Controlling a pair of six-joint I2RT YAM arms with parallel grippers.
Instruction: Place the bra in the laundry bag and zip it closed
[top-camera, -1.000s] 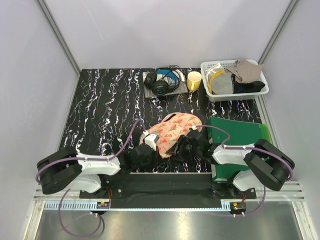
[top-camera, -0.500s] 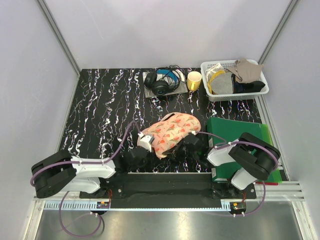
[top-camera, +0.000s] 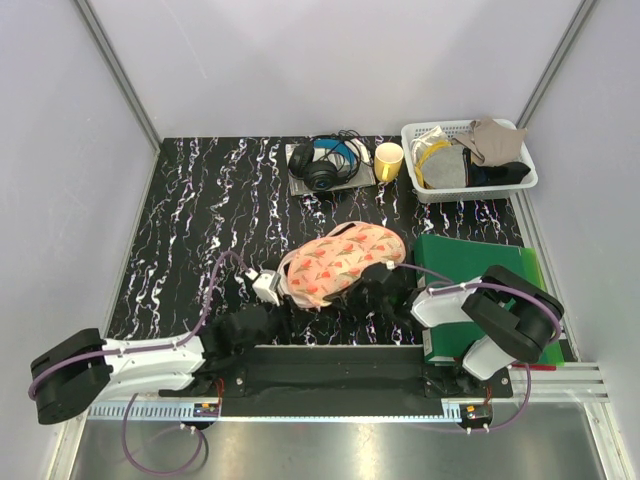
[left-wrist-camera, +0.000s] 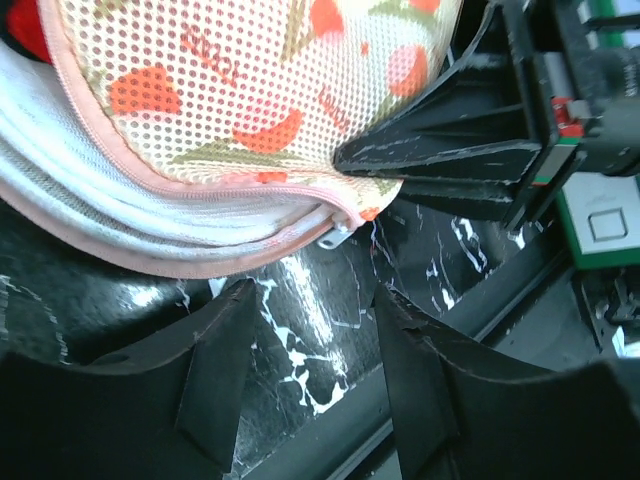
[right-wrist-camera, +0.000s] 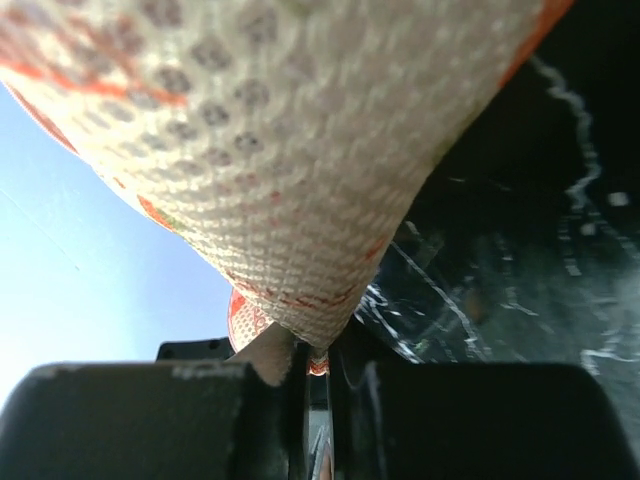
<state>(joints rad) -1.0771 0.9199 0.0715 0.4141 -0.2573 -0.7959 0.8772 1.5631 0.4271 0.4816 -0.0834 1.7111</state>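
Top cam: fixed, high at the near edge, tilted down, takes in the whole table (top-camera: 200, 200) from afar. Left wrist cam: low, v. close to the laundry bag (left-wrist-camera: 250, 100), looking past its own fingers (left-wrist-camera: 215, 370) across to the right gripper (left-wrist-camera: 350, 162). Right wrist cam: almost touching the bag's mesh, looking up along its own jaws. All 3 views share the bag.

I see a robotics lab cell: bare white panel walls (top-camera: 330, 60), aluminium frame posts (top-camera: 116, 70), black marbled desk (top-camera: 200, 200).
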